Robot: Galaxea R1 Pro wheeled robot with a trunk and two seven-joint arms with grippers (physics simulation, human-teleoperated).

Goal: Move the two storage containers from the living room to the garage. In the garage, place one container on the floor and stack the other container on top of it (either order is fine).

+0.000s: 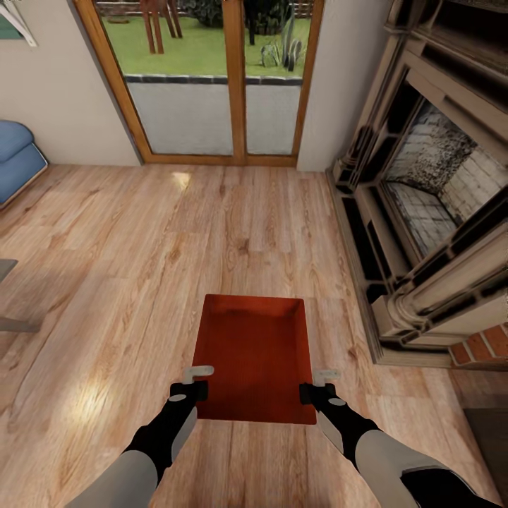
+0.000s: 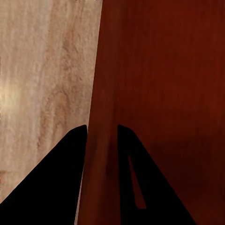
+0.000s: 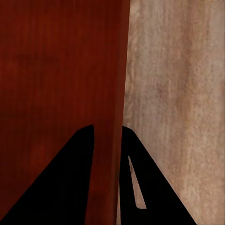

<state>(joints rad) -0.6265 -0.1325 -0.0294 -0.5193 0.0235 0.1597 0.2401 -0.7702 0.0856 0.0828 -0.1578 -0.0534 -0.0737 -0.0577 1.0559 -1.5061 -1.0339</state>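
Two end effectors have the bin between them: your left end effector (image 1: 192,381) straddles the left wall of the storage container (image 1: 257,353) near its near corner, and your right end effector (image 1: 319,386) does the same on the right wall. In each wrist view the dark fingers (image 2: 75,154) sit narrow, one either side of the thin orange-red wall (image 2: 101,140), so both look clamped onto it; the right wrist view shows the same pinch (image 3: 107,140). The container sits dead ahead at 12 o'clock, open top up, over the light wood-plank floor (image 1: 106,268); whether it is lifted clear of the planks I cannot tell.

You are at the carry step, by my reading, with this bin in hand and the living room around you: glass doors (image 1: 212,77) further off at 12 o'clock, fireplace (image 1: 430,212) at 2 o'clock, blue sofa (image 1: 17,159) at 10 o'clock. Next you need to keep both grips level and matched, turn the base, and drive toward the garage.
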